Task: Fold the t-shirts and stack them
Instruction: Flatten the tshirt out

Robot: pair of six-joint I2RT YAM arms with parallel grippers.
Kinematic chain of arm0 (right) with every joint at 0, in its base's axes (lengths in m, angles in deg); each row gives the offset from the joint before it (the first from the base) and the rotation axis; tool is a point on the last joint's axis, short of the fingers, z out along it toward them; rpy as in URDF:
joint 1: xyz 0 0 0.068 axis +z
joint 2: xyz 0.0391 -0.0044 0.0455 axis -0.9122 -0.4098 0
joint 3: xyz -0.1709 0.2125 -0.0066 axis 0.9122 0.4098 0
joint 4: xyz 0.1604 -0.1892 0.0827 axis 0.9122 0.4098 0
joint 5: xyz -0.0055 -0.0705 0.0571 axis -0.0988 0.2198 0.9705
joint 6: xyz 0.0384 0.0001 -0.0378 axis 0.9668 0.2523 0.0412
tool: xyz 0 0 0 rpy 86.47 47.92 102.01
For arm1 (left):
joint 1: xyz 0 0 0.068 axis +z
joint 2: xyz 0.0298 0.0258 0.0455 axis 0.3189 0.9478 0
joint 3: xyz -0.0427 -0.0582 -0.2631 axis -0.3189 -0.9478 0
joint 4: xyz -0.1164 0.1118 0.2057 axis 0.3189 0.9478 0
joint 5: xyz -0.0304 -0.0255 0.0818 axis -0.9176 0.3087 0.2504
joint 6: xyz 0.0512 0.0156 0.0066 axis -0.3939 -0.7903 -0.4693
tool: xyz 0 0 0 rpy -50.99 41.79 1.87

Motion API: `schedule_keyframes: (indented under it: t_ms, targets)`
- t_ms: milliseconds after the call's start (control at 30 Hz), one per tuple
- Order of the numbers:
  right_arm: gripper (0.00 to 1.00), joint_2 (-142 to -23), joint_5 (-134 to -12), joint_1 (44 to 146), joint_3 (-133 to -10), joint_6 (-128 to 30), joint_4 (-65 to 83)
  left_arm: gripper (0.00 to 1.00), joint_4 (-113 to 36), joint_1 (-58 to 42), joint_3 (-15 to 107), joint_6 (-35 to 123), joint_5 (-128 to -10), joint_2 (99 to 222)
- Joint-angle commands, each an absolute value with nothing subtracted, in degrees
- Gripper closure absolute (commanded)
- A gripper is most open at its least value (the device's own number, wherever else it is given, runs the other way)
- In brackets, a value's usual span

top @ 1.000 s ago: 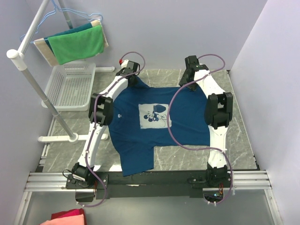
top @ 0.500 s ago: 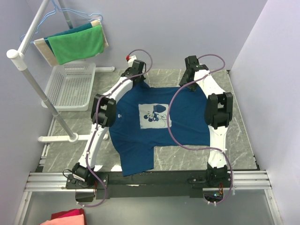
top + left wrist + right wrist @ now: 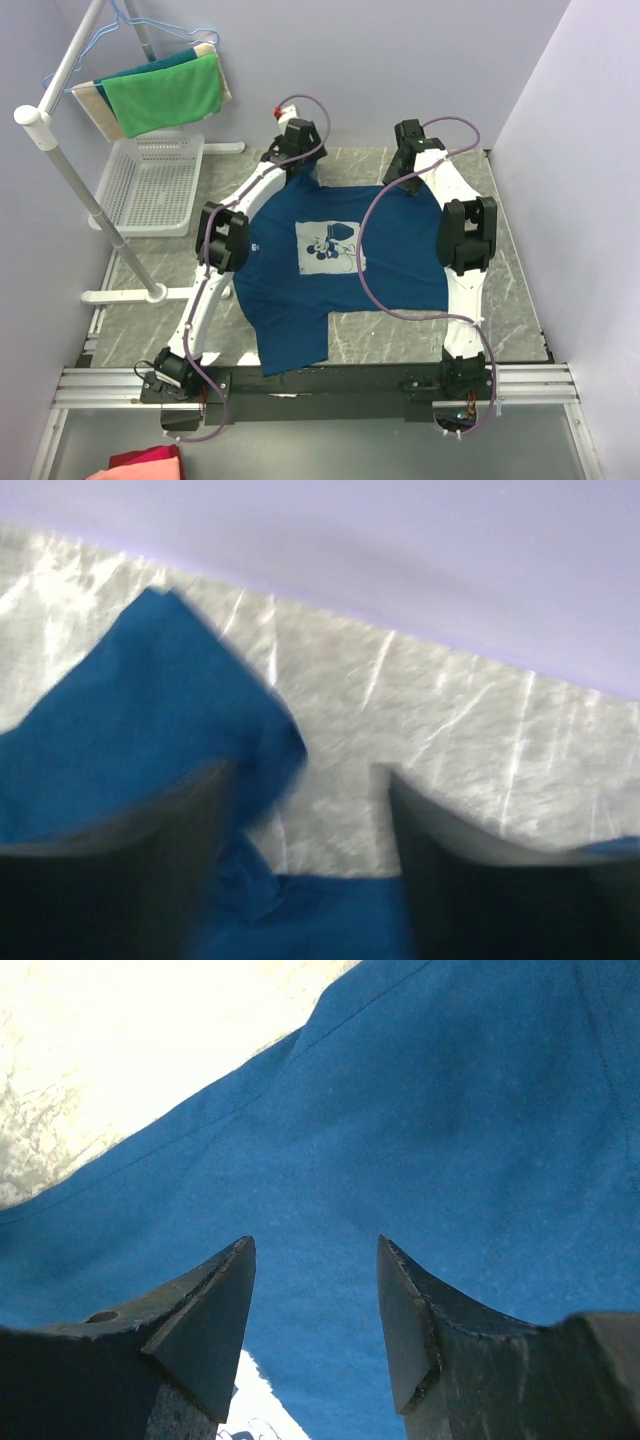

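Observation:
One navy t-shirt [image 3: 390, 250] with a pale square cartoon print lies spread flat on the marble table [image 3: 500, 290]; no other t-shirt shows. My left gripper [image 3: 297, 150] hovers at the shirt's far left corner. In the left wrist view the left gripper [image 3: 305, 780] is open and blurred, a blue sleeve [image 3: 130, 730] lies flat by its left finger, and bare table shows between the fingers. My right gripper [image 3: 408, 168] stands at the shirt's far right corner. In the right wrist view the right gripper [image 3: 315, 1245] is open just above smooth navy t-shirt [image 3: 450, 1110], holding nothing.
A white mesh basket [image 3: 150, 185] sits at the back left beside a white rack pole [image 3: 75, 180] that carries a green cloth [image 3: 165, 95]. A red and pink cloth [image 3: 140, 465] lies below the table's near left. A purple cable [image 3: 362, 260] loops over the shirt.
The left gripper has moved right and farther back along the shirt's far edge and has opened, leaving the sleeve on the table. The right arm has stayed still.

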State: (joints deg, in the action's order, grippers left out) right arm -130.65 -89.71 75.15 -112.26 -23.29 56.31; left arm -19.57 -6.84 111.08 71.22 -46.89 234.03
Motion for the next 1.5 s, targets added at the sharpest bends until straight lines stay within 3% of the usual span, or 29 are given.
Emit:
schedule_keyframes:
  t_ms: [0,133,533,933,1467]
  targets:
    - [0.41,-127.83,-88.5,74.42,-110.76,-23.7,56.11,0.16,-26.77,-4.0,113.39,76.2,-51.06,232.9]
    - [0.4,-127.39,-89.2,73.72,-110.14,-23.08,56.37,0.11,-28.37,-1.18,109.08,78.58,-51.86,230.52]
    - [0.34,-133.36,-89.91,71.0,-118.66,-19.83,60.68,0.13,-17.65,-0.48,104.5,73.84,-53.62,230.25]
    - [0.34,-135.91,-81.83,68.71,-115.33,-15.35,58.31,0.13,-8.78,-0.57,107.05,70.67,-38.52,233.85]
    - [0.34,-138.37,-75.14,68.8,-116.73,-12.36,57.34,0.12,-6.13,0.05,112.84,67.25,-27.35,238.78]
